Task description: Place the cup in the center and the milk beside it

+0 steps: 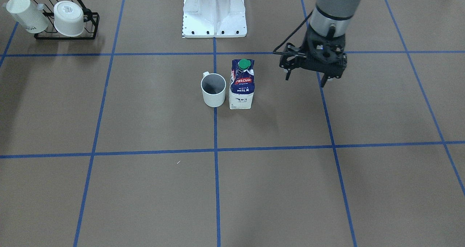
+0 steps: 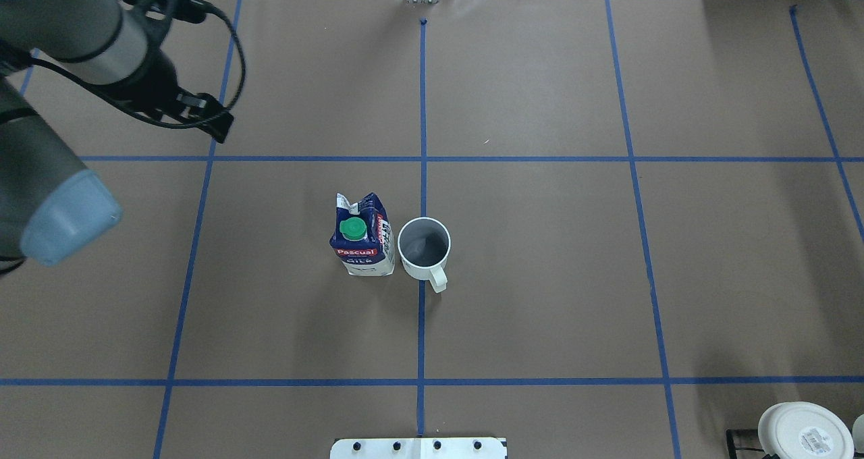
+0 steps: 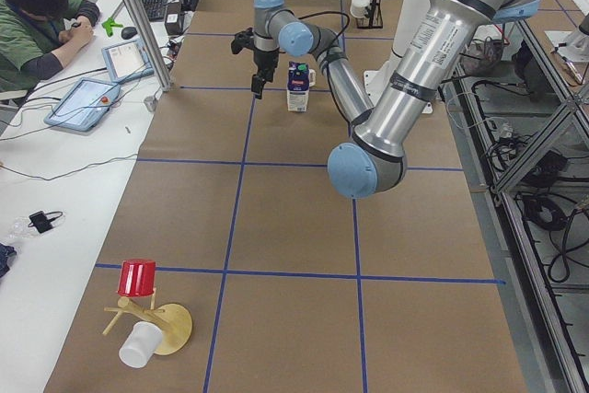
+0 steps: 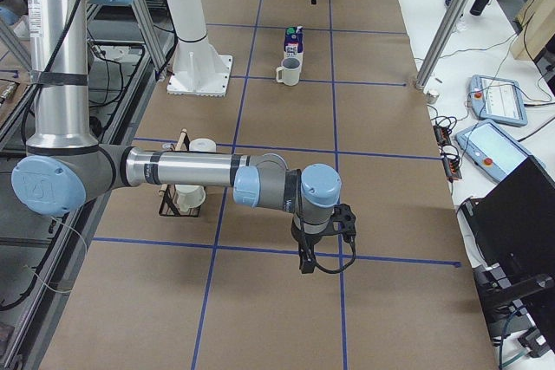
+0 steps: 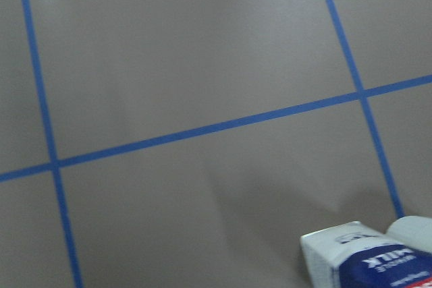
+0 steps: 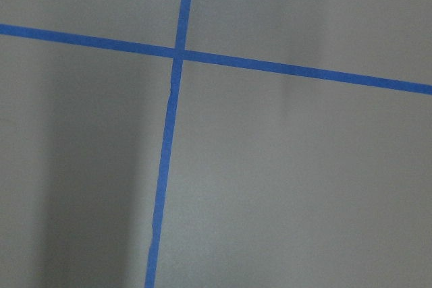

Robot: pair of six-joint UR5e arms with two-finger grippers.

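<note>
The cup [image 1: 213, 90] stands upright on the brown board [image 1: 152, 109], right on the central blue tape line, with its dark inside showing in the overhead view [image 2: 424, 246]. The milk [image 1: 241, 84] stands upright close beside it, green cap up [image 2: 362, 236]; I cannot tell whether they touch. Its corner shows in the left wrist view [image 5: 364, 261]. My left gripper [image 1: 306, 78] hovers open and empty, well clear of the carton on its side away from the cup, and shows in the overhead view [image 2: 216, 125]. My right gripper [image 4: 308, 262] shows only in the exterior right view, far from both; it is empty, but I cannot tell whether it is open.
A black wire rack [image 1: 92, 25] holding two other white cups stands near the robot's right side. The white robot base [image 1: 214, 14] is behind the cup and milk. A wooden stand [image 3: 170, 329] with a red and a white cup sits at the table's left end. An operator [image 3: 37, 25] sits at the side table.
</note>
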